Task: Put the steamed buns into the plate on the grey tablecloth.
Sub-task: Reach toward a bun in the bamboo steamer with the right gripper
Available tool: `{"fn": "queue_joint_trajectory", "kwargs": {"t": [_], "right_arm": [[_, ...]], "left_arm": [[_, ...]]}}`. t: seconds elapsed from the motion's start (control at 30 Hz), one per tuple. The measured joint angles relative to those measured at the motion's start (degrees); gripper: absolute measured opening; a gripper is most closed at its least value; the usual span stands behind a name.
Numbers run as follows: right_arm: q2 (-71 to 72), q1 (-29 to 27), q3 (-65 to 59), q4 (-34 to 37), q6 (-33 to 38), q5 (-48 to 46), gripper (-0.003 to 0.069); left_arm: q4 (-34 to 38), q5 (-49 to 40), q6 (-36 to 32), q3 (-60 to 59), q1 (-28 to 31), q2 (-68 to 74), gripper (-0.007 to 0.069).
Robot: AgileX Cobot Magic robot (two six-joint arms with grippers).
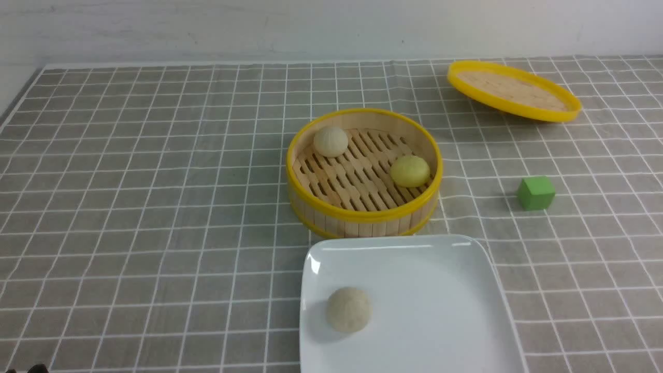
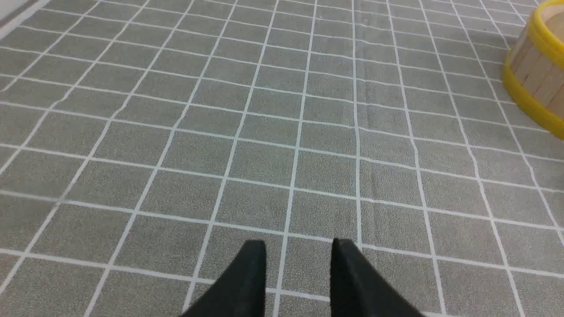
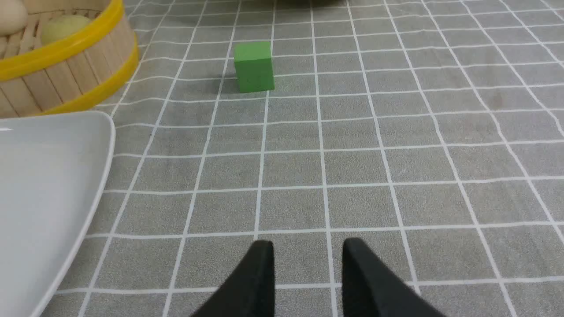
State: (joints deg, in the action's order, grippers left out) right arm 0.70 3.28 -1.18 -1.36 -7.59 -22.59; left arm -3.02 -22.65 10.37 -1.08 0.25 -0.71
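One cream steamed bun (image 1: 348, 309) lies in the white square plate (image 1: 440, 311) at the front, on the grey tablecloth (image 1: 155, 207). Another cream bun (image 1: 330, 141) and the yellow bun (image 1: 409, 171) sit in the bamboo steamer (image 1: 362, 217) just behind the plate. Neither gripper shows in the front view. My left gripper (image 2: 298, 246) is open and empty over bare cloth, with the steamer (image 2: 537, 75) off to one side. My right gripper (image 3: 307, 246) is open and empty over cloth beside the plate (image 3: 44, 189); the steamer (image 3: 66, 75) and yellow bun (image 3: 61, 26) show beyond.
The steamer's yellow-rimmed lid (image 1: 513, 90) lies tilted at the back right. A green cube (image 1: 535, 192) stands right of the steamer and shows in the right wrist view (image 3: 253, 66). A pale wall runs along the back edge.
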Motion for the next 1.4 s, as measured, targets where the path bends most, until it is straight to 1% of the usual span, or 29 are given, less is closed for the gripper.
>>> {"fn": "queue_joint_trajectory", "kwargs": {"t": [0.67,1.27,1.37,1.4], "right_arm": [[0.0,0.0,0.0,0.0,0.0,0.0,0.0240],[0.0,0.0,0.0,0.0,0.0,0.0,0.0240],[0.0,0.0,0.0,0.0,0.0,0.0,0.0240],[0.0,0.0,0.0,0.2,0.0,0.0,0.0240]], "left_arm": [[-0.1,0.0,0.0,0.0,0.0,0.0,0.0241],[-5.3,0.1,0.0,0.0,0.0,0.0,0.0241],[-4.0,0.1,1.3,0.0,0.0,0.0,0.0241],[-1.6,0.1,3.9,0.0,0.0,0.0,0.0241]]}}
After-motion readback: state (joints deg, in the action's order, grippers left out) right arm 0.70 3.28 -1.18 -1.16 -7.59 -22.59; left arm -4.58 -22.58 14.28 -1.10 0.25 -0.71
